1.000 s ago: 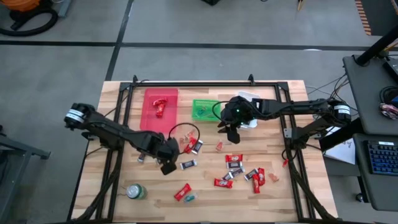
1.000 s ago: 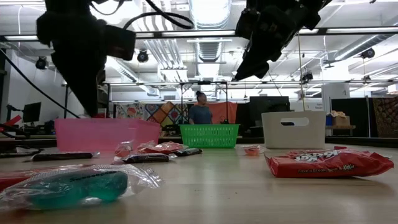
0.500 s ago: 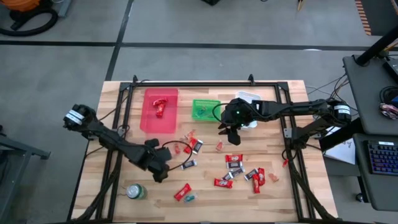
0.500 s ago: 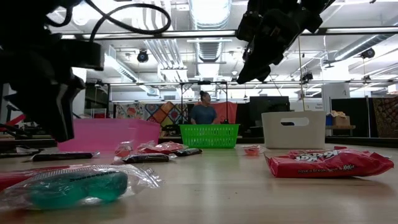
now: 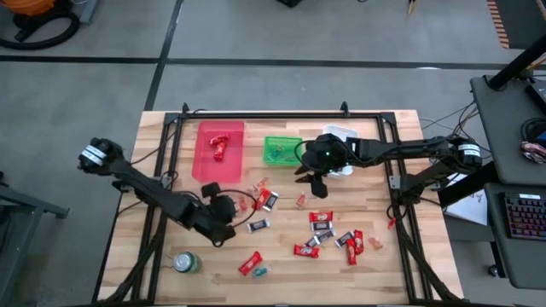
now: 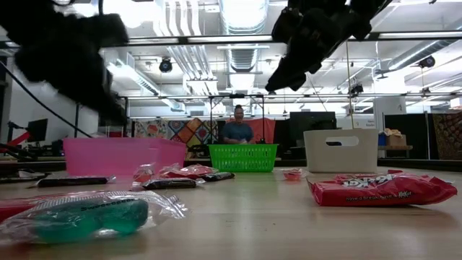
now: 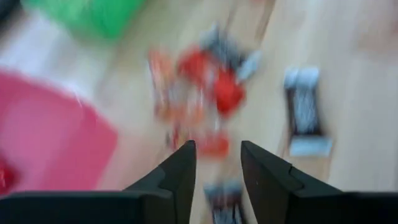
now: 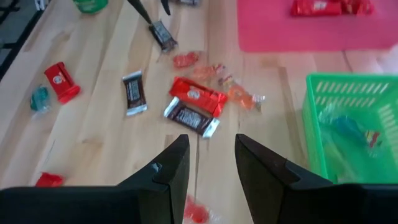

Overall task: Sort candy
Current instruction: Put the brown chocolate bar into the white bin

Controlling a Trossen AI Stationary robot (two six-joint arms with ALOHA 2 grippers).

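The wooden table [image 5: 171, 162] carries a pink tray [image 5: 220, 162] at the far left with red candy inside, a green basket [image 5: 280, 150] just right of it, and a white bin [image 5: 341, 134] farther right, partly under the right arm. The left gripper [image 7: 216, 163] hangs low over the table's left middle, its fingers apart with nothing between them. The right gripper [image 8: 208, 163] hovers beside the white bin, fingers apart and empty. A green can [image 5: 185, 263] stands at the near left. The candy [image 5: 322, 219] lies scattered over the table's middle and near right, with a small cluster [image 8: 194, 102] just near of the tray and basket
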